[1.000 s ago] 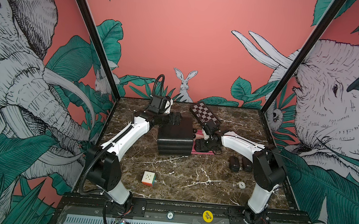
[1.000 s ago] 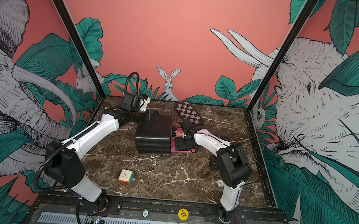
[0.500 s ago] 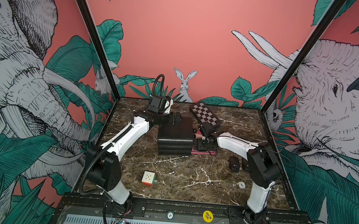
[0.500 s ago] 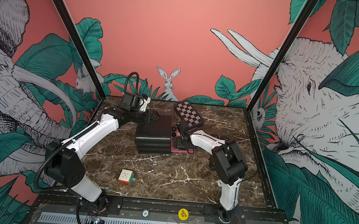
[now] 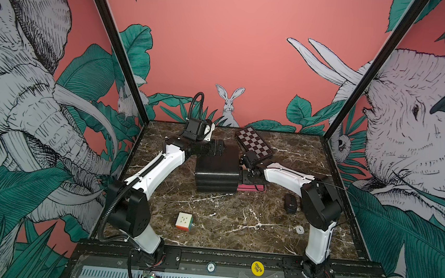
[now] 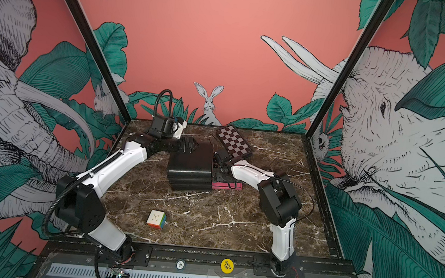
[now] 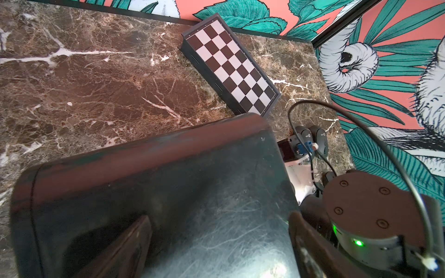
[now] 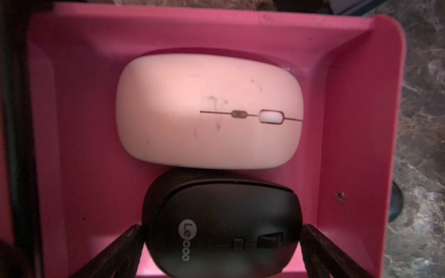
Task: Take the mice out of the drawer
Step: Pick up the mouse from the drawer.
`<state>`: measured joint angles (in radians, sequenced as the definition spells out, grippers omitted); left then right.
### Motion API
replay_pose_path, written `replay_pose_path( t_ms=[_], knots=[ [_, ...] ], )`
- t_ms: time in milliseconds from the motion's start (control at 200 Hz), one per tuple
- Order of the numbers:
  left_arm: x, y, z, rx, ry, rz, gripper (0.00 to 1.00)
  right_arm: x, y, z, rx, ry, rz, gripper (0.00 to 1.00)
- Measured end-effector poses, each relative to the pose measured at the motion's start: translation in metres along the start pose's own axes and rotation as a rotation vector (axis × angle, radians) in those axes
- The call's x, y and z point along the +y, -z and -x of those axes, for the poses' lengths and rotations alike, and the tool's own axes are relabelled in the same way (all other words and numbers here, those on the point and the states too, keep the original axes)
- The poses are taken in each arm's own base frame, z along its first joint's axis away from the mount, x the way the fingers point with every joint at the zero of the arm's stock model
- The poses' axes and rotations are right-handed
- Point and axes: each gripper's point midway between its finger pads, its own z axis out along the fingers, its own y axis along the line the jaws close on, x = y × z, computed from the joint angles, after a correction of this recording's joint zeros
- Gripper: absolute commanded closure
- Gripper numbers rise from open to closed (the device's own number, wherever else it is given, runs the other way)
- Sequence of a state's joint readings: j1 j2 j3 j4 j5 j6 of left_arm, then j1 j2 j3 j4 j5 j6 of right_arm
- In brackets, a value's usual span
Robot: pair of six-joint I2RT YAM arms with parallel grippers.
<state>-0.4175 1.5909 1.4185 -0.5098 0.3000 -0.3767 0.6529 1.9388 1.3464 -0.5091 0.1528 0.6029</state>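
Glossy brown marble-look table (image 7: pixel 84 79), white-veined. Shiny black plastic drawer cabinet (image 7: pixel 192 192), top finely scratched and reflective. Matt pink plastic drawer (image 8: pixel 84 120), smooth inside. Smooth, matt pale pink oval plastic mouse (image 8: pixel 204 108), lightly smudged. Matt black oval plastic mouse (image 8: pixel 224 216), side faintly textured.

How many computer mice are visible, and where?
At least 5. A pink mouse and a black mouse lie in the pink drawer; at least three more black mice lie on the table. Others may be hidden.
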Motion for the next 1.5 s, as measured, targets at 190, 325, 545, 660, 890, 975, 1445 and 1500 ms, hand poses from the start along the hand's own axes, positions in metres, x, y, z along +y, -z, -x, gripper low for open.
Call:
replay_pose_path(
  t_ms=[190,325,545,660,890,975,1445,1500],
  knots=[
    [0.000,0.000,0.000,0.001,-0.003,-0.003,0.08,0.002,-0.001,0.001,-0.005,0.002,0.008,0.05],
    [-0.001,0.000,0.000,0.001,-0.004,-0.003,0.08,0.003,0.001,0.002,-0.009,0.003,0.013,0.08],
    [-0.001,0.000,0.000,0.002,-0.004,-0.006,0.08,0.002,0.020,0.011,-0.048,0.000,0.023,0.09],
    [-0.002,0.000,-0.001,0.003,-0.004,-0.010,0.08,0.003,0.039,0.020,-0.083,-0.003,0.044,0.07],
    [-0.003,0.000,-0.001,0.007,-0.005,-0.019,0.08,0.010,0.047,0.022,-0.074,0.163,0.096,0.05],
    [-0.003,0.000,-0.001,0.008,-0.007,-0.020,0.08,0.009,0.047,0.023,-0.056,0.256,0.105,0.08],
    [-0.002,0.001,-0.003,-0.002,0.007,-0.019,0.08,-0.010,0.038,0.019,0.038,0.436,0.223,0.12],
    [-0.002,0.001,-0.003,-0.003,0.014,-0.019,0.08,-0.008,0.038,0.018,0.039,0.447,0.235,0.12]
  ],
)
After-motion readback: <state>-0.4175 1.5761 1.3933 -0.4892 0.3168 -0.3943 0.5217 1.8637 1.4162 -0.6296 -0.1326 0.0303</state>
